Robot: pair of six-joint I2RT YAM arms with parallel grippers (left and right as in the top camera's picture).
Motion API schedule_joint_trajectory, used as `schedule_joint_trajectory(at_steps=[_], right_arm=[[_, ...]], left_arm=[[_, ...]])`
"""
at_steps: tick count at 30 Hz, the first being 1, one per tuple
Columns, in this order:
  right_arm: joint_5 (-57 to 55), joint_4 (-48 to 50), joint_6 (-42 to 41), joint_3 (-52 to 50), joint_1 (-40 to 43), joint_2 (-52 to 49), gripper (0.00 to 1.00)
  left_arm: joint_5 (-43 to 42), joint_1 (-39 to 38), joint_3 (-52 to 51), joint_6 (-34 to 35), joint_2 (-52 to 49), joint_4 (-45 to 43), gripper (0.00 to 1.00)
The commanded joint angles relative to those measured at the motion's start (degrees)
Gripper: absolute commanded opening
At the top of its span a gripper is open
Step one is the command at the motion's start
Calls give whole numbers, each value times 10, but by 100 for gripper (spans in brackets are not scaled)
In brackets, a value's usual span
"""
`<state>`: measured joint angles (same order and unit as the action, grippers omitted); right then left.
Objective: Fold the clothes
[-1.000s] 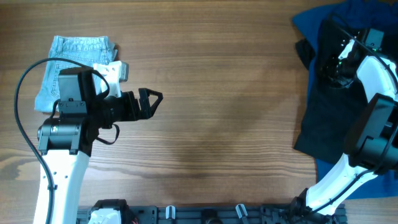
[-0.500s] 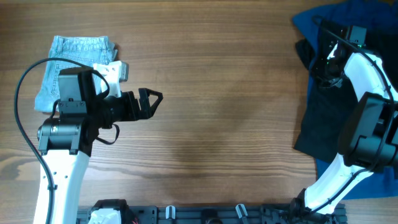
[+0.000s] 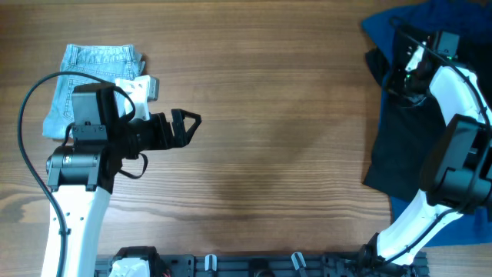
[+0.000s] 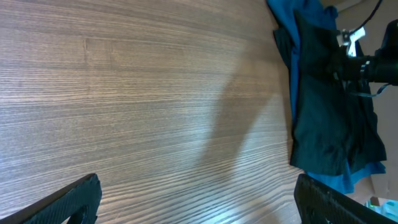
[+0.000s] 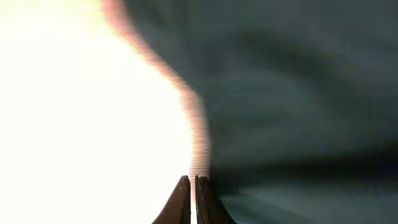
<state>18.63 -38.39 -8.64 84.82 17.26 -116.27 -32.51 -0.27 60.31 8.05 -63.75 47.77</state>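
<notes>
As your right gripper (image 3: 406,75) has edged left across the large black fabric shorts (image 3: 400,146), a grasp looks near.
Its fingers (image 5: 177,211) are nearly closed at the cloth edge; glare hides whether they pinch it. The shorts lie atop the royal-blue garment (image 3: 380,27), cut off at the overhead view's right. Your left gripper (image 3: 186,125) hangs wide, unmoved.

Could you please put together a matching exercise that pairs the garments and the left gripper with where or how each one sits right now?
Things:
1. denim shorts
2. black shorts
3. blue garment
4. left gripper

States:
A. lying on top of another garment at the right edge
B. open, over the bare table
C. upper left, partly hidden by the left arm
D. underneath another garment, far right

Pairs: 1-C, 2-A, 3-D, 4-B
</notes>
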Motion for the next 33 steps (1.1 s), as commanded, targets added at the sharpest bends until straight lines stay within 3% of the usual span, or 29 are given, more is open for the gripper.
schedule_joint_trajectory(at_steps=[1, 5, 8, 9, 12, 13, 14, 17, 24, 28, 31, 33], right_arm=[[304, 15, 123, 5, -19, 58, 4], [320, 10, 131, 5, -85, 110, 4], [246, 2, 122, 5, -138, 113, 4], [178, 0, 89, 5, -153, 113, 4], [-177, -30, -120, 4, -168, 112, 8], [-256, -46, -162, 4, -159, 110, 30], [-280, -48, -164, 2, -148, 106, 66], [-274, -57, -164, 1, -115, 85, 69], [-287, -56, -155, 1, -86, 6, 69], [-290, -54, -155, 0, -80, -9, 61], [-290, -54, -160, 0, -75, -10, 49], [-290, -52, -170, 0, -75, -19, 31]], left_arm=[[-11, -3, 11, 3, 8, -2, 100], [-11, -3, 11, 3, 8, -4, 100], [-11, -3, 11, 3, 8, -4, 100], [-11, -3, 11, 3, 8, -3, 100], [-12, -3, 11, 3, 8, 3, 100], [-12, -3, 11, 3, 8, 5, 100], [-12, -3, 11, 3, 8, 6, 100], [-11, -3, 11, 3, 8, 5, 100], [-12, -3, 11, 3, 8, 5, 100], [-12, -3, 11, 3, 8, 5, 100], [-11, -3, 11, 3, 8, 5, 100], [-11, -3, 11, 3, 8, 5, 100]])
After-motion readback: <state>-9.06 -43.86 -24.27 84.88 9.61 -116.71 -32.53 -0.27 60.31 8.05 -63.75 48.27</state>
